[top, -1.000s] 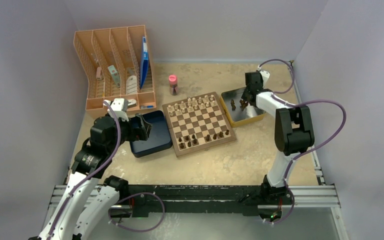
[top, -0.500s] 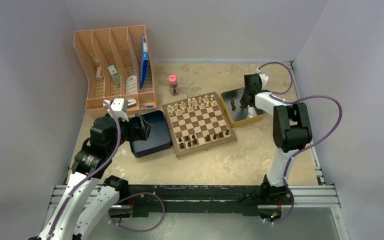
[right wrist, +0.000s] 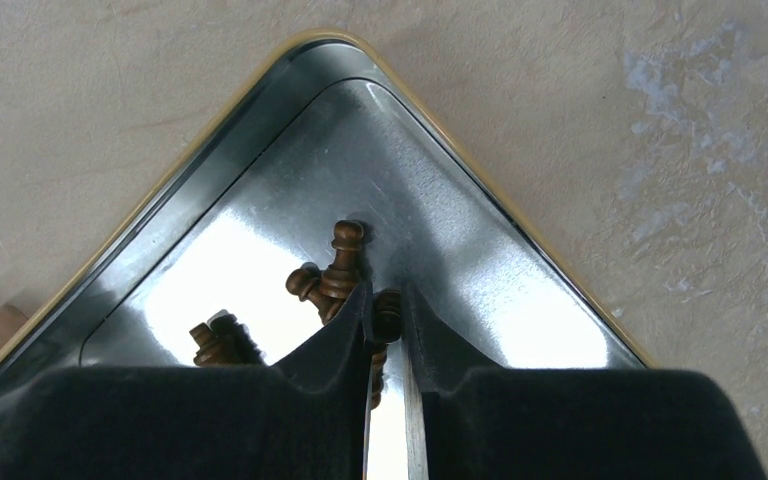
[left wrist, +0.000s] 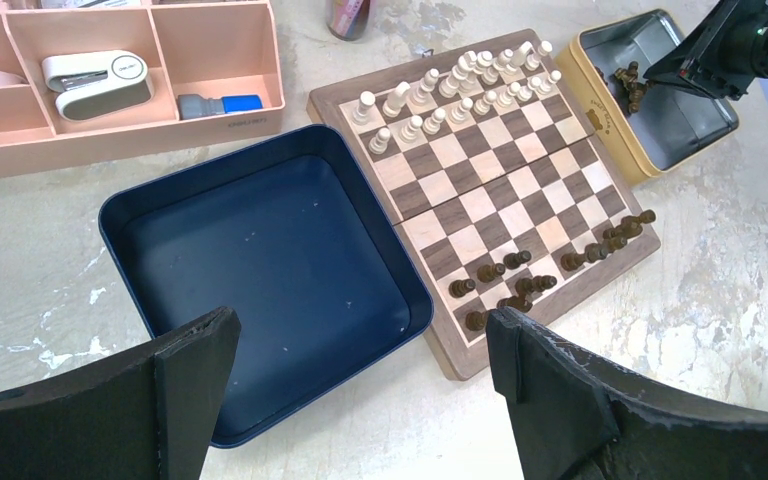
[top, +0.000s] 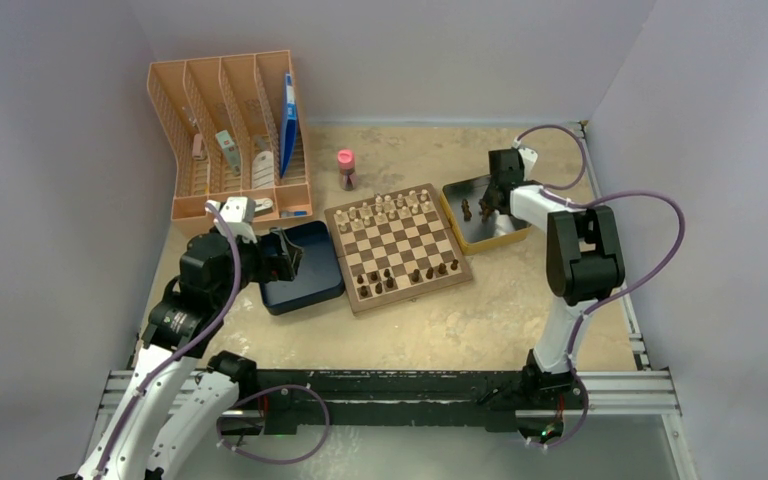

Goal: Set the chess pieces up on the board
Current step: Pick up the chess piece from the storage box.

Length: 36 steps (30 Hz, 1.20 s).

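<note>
Metal: my right gripper (right wrist: pixel 385 335) is down inside the tin (right wrist: pixel 520 230), a shiny steel tray with a yellow rim and rounded corners, mirror-bright on its floor.
Step in hand: picking a dark piece out of the tin, I judge; the fingers (right wrist: pixel 330 345) are nearly pressed together on one small brown piece (right wrist: pixel 387 312) caught in the narrow slot between them.
Grip doubt: the piece's top shows between the pads, but I cannot tell how firmly it is held.
Neighbours: another turned wooden piece (right wrist: pixel 343 262) lies just beside the left finger, touching or nearly so, and one more (right wrist: pixel 218 340) sits a little apart toward the tin's corner.
Next move: lift straight up, I think, so the neighbour is not dragged along, then carry across to the board (top: pixel 398 244) on the tin's left.
Board: checked dark and tan wood with a brown border; cream pieces (left wrist: pixel 460 85) fill the far rows, dark pieces (left wrist: pixel 550 270) stand partly set along the near rows, with gaps.
Left gripper (left wrist: pixel 360 370): spread wide, hanging over the blue box (left wrist: pixel 260 260), holding nothing.
Textures: felt-like black pads on my fingers, smooth lathe-turned wood on the pieces, mottled stone-look table (top: pixel 460 320).
</note>
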Motion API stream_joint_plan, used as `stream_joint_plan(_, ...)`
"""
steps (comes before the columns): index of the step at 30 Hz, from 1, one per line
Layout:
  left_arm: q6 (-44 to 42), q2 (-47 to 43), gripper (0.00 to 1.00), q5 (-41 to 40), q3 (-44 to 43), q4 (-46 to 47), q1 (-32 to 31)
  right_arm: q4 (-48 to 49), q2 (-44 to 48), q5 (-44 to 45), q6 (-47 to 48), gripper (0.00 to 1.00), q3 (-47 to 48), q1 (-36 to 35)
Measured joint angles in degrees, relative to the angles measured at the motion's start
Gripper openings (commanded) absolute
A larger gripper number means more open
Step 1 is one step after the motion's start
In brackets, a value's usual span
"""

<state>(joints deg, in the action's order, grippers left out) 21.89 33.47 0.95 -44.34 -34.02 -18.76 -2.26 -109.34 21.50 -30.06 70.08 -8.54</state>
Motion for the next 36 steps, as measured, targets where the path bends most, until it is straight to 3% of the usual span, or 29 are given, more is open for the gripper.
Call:
stream_joint_plan(24, -0.02, 0.52, 0.95, 0.33, 0.00, 0.02, 0.00, -1.79, 7.17, 3.65, 0.07, 0.12, -0.37, -1.38)
stream_joint_plan(36, -0.02, 0.52, 0.95, 0.33, 0.00, 0.02, 0.00, -3.96, 15.04, 3.17, 0.07, 0.13, -1.11, -13.99)
